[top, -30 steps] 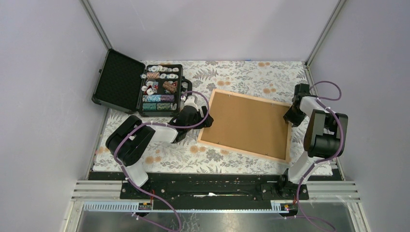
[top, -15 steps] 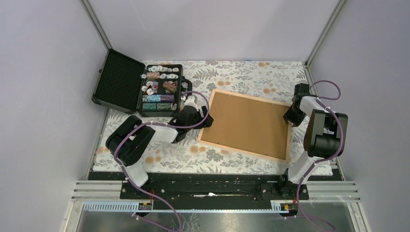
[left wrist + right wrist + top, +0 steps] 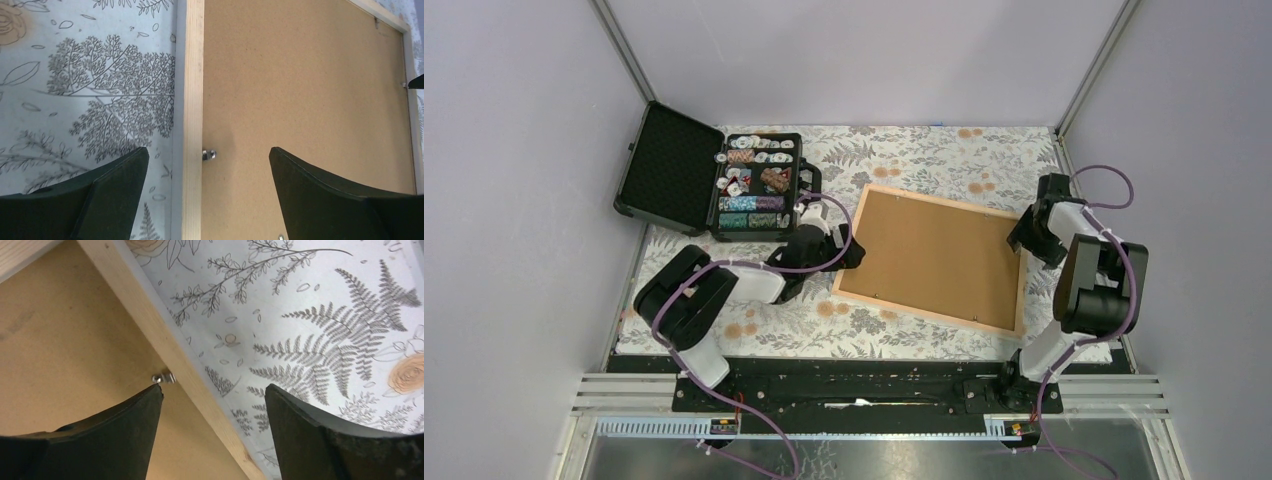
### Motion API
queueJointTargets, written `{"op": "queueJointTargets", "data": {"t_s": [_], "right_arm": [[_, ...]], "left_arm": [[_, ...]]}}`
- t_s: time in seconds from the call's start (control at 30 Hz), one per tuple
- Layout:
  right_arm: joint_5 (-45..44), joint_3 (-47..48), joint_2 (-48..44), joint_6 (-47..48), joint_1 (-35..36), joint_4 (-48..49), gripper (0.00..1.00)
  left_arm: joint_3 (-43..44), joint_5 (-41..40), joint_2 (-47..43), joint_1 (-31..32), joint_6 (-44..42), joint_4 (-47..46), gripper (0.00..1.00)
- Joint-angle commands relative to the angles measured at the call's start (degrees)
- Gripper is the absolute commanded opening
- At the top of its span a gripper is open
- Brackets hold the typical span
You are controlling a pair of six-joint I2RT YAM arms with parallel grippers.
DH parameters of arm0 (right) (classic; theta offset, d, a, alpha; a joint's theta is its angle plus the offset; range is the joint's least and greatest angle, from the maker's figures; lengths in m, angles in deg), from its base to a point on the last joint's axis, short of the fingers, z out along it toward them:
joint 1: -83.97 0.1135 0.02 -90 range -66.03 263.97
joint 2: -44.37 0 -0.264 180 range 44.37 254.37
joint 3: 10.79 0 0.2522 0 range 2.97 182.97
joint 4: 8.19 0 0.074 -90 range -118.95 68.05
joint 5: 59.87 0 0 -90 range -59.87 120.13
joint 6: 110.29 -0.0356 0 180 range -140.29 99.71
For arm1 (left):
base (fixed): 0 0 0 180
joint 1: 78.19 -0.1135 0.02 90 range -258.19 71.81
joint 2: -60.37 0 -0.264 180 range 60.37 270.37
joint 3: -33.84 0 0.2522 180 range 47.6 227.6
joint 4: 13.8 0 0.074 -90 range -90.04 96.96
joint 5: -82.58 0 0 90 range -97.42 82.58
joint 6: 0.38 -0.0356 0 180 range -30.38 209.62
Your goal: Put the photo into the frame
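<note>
Frame (image 3: 190, 100) lies back-up, left pincer (image 3: 207, 152) and right pincer (image 3: 214, 390) gaping empty astride opposite rails.

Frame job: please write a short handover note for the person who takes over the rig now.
Left tool: open, over the left rail of the frame, beside a metal clip.
Right tool: open, over the right rail, by a second clip.
The frame lies face down on the table, backing board in it.
Photo: not visible; maybe under the board, cannot tell.
To do: confirm photo, check clips.
</note>
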Motion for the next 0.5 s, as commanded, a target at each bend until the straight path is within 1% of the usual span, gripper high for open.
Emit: {"op": "queueJointTargets", "data": {"t_s": [0.0,0.1,0.2,0.23,0.27,0.3,0.4,0.43,0.47], "right_arm": [[-0.23,-0.69,-9.33,2.53,1.40,-1.40,0.84],[1.24,-2.48,-16.47,3.49,3.57,-1.10,0.89],[4.65,-3.63,-21.21,4.26,3.98,-2.45,0.90],[5.98,-4.15,-22.84,4.30,4.40,-2.83,0.91],[7.66,-5.10,-24.93,4.20,5.36,-2.90,0.91],[9.24,-6.26,-27.11,3.87,6.66,-2.84,0.91],[16.53,-9.85,-33.17,2.10,11.46,-2.43,0.94],[20.14,-11.21,-34.85,1.32,11.84,-1.98,0.95],[25.58,-12.89,-36.43,0.62,11.94,-0.80,0.98]], "left_arm": [[-3.18,0.30,-7.90,0.12,-2.09,-6.06,0.97],[-3.57,-1.25,-14.50,0.12,-4.00,-2.42,0.98],[-3.45,-1.32,-20.19,0.12,-4.50,2.29,0.99],[-3.86,-1.13,-23.45,0.12,-4.23,4.33,0.99],[-4.72,-0.24,-25.14,0.12,-3.52,5.00,0.99],[-6.13,1.20,-28.76,0.12,-2.24,5.50,0.99],[-11.74,6.53,-36.50,0.12,1.68,6.62,0.99],[-13.16,8.56,-39.08,0.12,2.12,7.40,0.99],[-14.30,10.25,-41.43,0.19,2.76,8.59,0.99]]}}
